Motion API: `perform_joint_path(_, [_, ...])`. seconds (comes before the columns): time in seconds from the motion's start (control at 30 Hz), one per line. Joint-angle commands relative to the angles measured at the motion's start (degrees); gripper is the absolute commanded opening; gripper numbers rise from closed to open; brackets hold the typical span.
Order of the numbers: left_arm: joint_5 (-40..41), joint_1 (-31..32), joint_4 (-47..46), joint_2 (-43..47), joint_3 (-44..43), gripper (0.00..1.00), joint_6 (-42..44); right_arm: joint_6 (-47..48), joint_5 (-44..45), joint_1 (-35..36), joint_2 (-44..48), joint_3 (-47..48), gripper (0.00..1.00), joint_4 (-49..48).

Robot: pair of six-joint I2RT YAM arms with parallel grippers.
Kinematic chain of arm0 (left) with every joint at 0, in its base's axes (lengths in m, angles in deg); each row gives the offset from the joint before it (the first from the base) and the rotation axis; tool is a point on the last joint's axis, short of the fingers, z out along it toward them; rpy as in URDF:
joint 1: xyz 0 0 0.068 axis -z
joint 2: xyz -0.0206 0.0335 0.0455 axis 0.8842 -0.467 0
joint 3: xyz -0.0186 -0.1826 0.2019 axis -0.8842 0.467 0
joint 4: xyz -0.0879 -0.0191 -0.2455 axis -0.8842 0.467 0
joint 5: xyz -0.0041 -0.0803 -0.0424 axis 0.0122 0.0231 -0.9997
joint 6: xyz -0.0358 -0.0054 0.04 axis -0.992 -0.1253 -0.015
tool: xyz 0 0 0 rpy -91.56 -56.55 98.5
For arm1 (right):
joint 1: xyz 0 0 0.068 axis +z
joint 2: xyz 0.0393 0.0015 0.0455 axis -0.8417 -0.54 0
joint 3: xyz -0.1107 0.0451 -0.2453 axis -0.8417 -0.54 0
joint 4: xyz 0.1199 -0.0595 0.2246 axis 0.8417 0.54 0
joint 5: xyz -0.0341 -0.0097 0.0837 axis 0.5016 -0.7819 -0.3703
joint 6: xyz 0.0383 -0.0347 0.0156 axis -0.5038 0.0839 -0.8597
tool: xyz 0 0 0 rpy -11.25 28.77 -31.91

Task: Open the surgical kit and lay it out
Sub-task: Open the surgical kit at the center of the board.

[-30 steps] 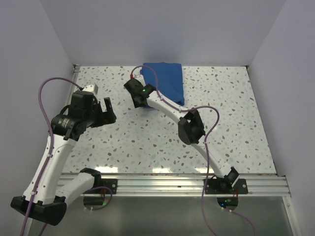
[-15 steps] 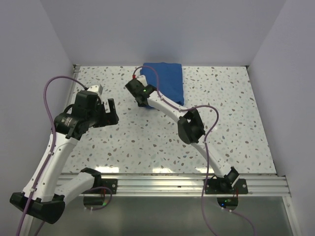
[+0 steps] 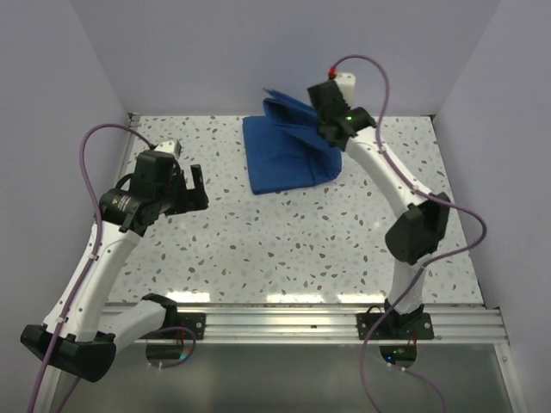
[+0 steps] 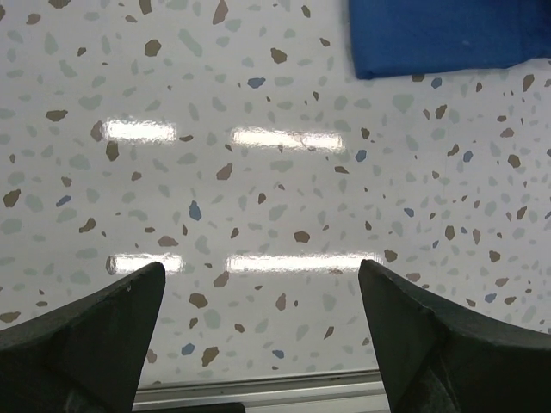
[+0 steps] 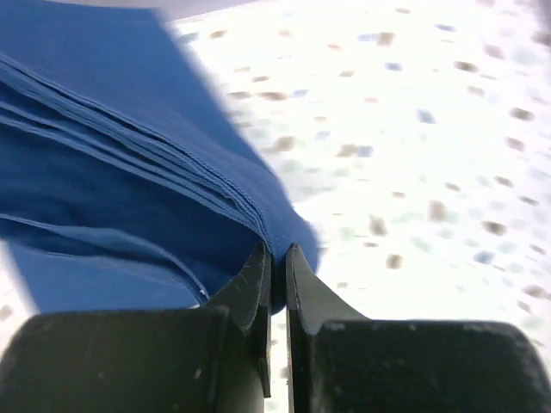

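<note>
The surgical kit shows only as a royal-blue cloth wrap (image 3: 288, 151) at the back middle of the table; whatever lies inside is hidden. One flap is lifted off the bundle and stretched up to the right. My right gripper (image 3: 320, 114) is shut on that flap's edge, high above the table's far side. In the right wrist view the blue cloth (image 5: 129, 189) is pinched between the two black fingers of the right gripper (image 5: 277, 258). My left gripper (image 3: 194, 187) hangs open to the left of the bundle, holding nothing. A corner of the cloth (image 4: 448, 34) shows at the top right of the left wrist view, far from the left gripper (image 4: 261, 297).
White speckled tabletop (image 3: 284, 232) enclosed by pale walls on three sides. An aluminium rail (image 3: 293, 323) runs along the near edge, where both arm bases stand. Purple cables loop off both arms.
My right gripper closed on the cloth's edge at the left of the bundle, then swung up and to the right, unfolding a flap. The left arm shifted slightly.
</note>
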Motion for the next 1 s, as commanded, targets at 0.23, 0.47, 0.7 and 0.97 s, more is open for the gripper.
perform_joint_path(0.23, [-1.54, 1.55, -12.04, -10.75, -3.55, 1.0, 2.05, -6.14, 5.13, -14.06, 3.56, -22.11, 0.45, 3.65])
perform_joint_path(0.47, [7.86, 13.58, -14.43, -30.51, -16.18, 1.0, -0.49, -9.48, 4.42, -17.14, 5.2, -25.96, 0.99, 8.94])
perform_joint_path(0.7, [13.58, 24.13, -10.04, -58.96, -44.28, 1.0, -4.36, -7.91, 1.43, -17.05, 21.11, -28.96, 0.99, 10.08])
perform_joint_path(0.97, [14.28, 25.81, -10.38, -75.18, -54.79, 1.0, -5.42, -1.93, 1.87, -17.23, 32.98, -31.07, 0.99, 13.67])
